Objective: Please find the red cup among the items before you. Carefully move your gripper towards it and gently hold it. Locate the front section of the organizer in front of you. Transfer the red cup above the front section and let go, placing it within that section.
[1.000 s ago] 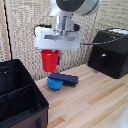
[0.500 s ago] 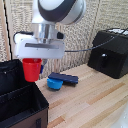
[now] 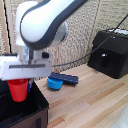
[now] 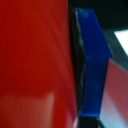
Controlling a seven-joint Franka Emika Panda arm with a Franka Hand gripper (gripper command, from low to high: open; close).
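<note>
The gripper (image 3: 21,80) is clamped on the red cup (image 3: 18,90), which hangs upright beneath it, over the organizer (image 3: 30,107), presumably ready to drop.

The tool (image 3: 20,80) hangs high, fingers (image 4: 95,65) clamped.

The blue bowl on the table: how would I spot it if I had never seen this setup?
Start at the light wooden table and find the black fabric organizer at the exterior view's left. Just beyond its far corner sits the blue bowl, beside a flat dark bar. It is shallow and blue, unlike the tall red cup held in the gripper.
</note>
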